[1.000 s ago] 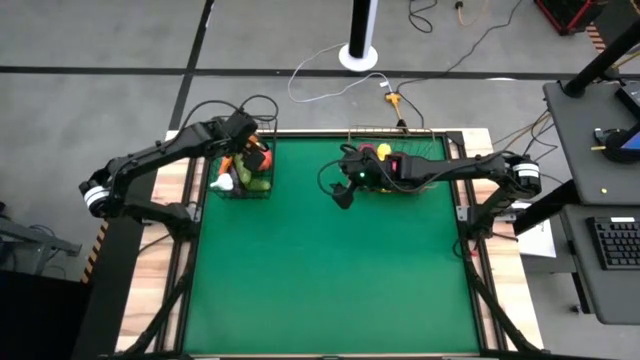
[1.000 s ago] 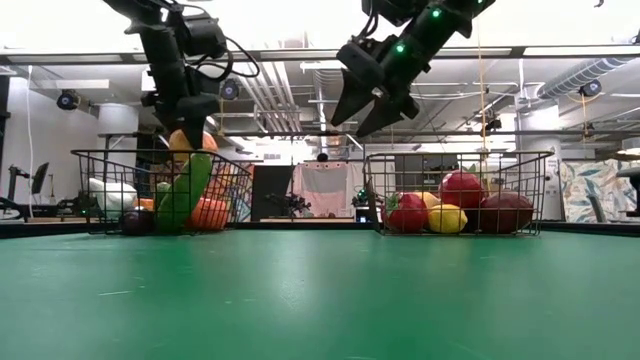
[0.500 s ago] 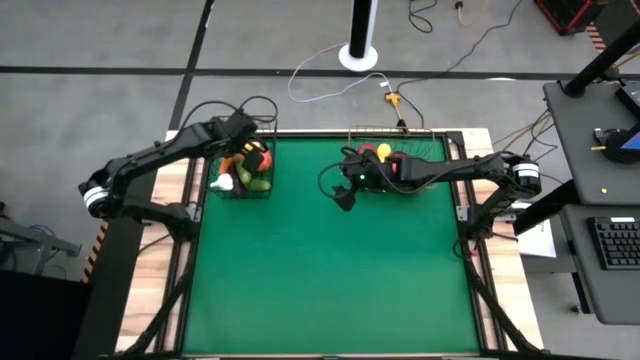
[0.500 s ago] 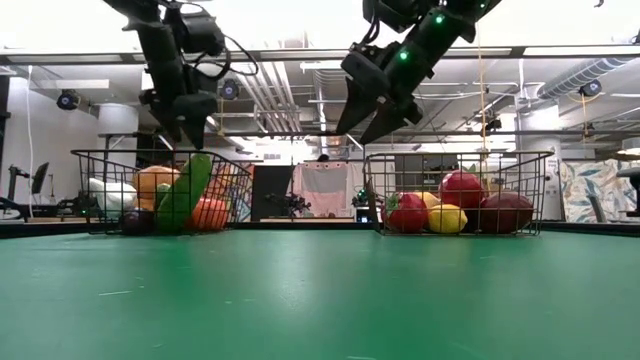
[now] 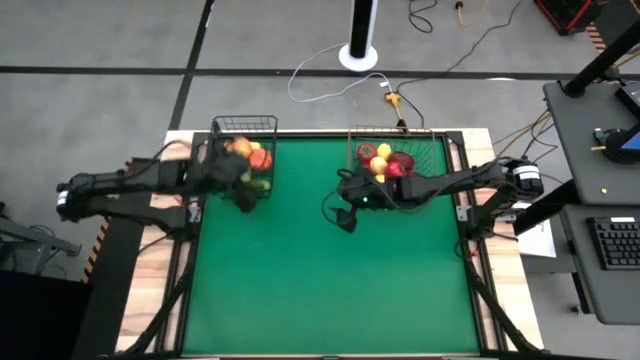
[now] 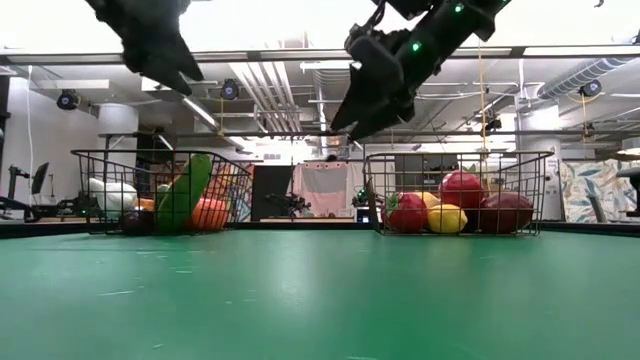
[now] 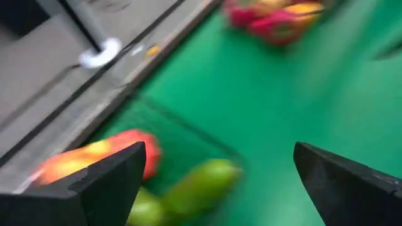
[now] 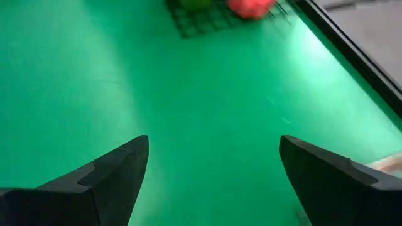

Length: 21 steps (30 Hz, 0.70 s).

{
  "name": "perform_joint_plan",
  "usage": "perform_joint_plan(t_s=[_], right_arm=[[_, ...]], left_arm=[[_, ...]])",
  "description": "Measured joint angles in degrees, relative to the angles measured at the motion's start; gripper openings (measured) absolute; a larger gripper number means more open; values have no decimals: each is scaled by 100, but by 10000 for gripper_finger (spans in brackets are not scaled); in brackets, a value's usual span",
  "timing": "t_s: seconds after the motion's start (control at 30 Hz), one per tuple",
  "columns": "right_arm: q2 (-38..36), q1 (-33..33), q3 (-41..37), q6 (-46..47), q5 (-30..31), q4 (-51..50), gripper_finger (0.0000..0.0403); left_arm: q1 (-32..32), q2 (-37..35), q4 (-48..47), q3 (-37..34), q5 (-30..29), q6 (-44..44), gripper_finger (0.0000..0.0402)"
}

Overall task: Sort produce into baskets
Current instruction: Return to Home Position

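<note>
Left gripper [image 5: 241,192] hovers just at 6 o'clock of the black basket [image 5: 245,119], fingers wide apart, empty | right gripper [image 5: 345,216] hangs at 7 o'clock of the wider basket [image 5: 425,135], fingers spread too | produce [image 5: 381,160] lies in both baskets (a cucumber [image 6: 188,188] leans tilted in the black one)

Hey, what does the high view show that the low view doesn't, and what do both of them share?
Only the high view: both arms along their full length, the floor cables, a keyboard on a side desk. Only the low view: the baskets side-on, a green cucumber leaning in the dark basket, white garlic in it too, the room behind. Both: the dark basket and the wider basket holding produce, and the left gripper and right gripper hanging above the green table, holding nothing.
</note>
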Motion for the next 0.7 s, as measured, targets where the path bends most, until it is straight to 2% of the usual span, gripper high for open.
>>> perform_joint_plan(t_s=[0.23, 0.33, 0.47, 0.63, 0.7], right_arm=[[-179, 330, -258, -496, 12, 614, 350], [-472, 366, -500, -618, 171, 873, 350], [-1008, 362, -1024, -801, 205, 1361, 350], [-1803, 323, -1836, -1027, 159, 2242, 350], [-2084, 282, -2123, -1050, 155, 2496, 350]], left_arm=[[-1957, -982, 1445, -1198, 21, -342, 384], [-2491, -1333, 1815, -1565, -291, -345, 384], [-2625, -1841, 1894, -1720, -410, -202, 384], [-2387, -2304, 2283, -1870, -385, 261, 384], [-2221, -2389, 2568, -1947, -185, 486, 384]])
